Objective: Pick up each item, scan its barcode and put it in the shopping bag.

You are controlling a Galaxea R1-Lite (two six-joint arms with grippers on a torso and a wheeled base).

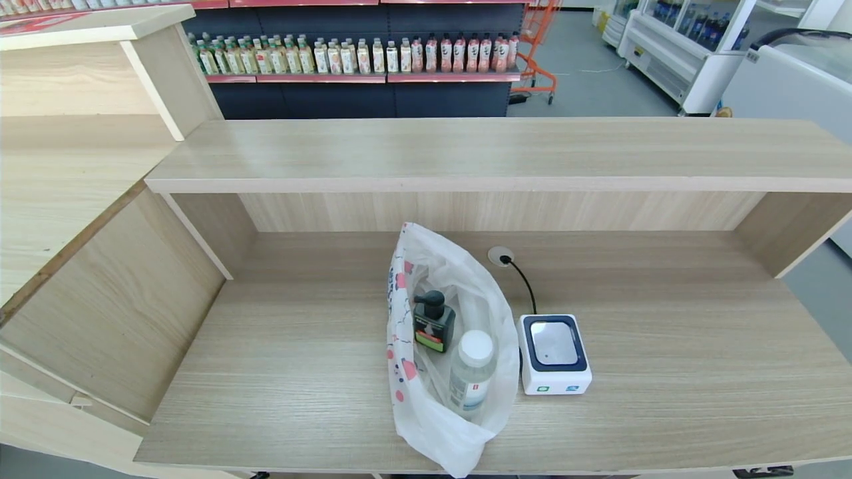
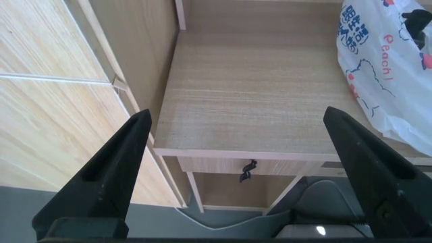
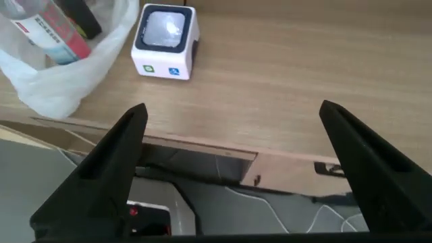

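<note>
Together the dark pump bottle [image 1: 434, 324] and the white-capped clear bottle [image 1: 471, 374] sit inside the shopping bag [image 1: 426, 419] on the counter [image 1: 699, 372], just beside the scanner [image 1: 554, 352]; left hand [image 2: 236, 169] and right hand [image 3: 233, 165] both spread wide, empty, off the counter's near edge.

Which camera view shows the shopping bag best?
The head view: the whole shopping bag lies open on the counter, with the pump bottle and clear bottle inside. The left wrist view shows part of its printed side; the right wrist view shows one end, holding the clear bottle.
</note>
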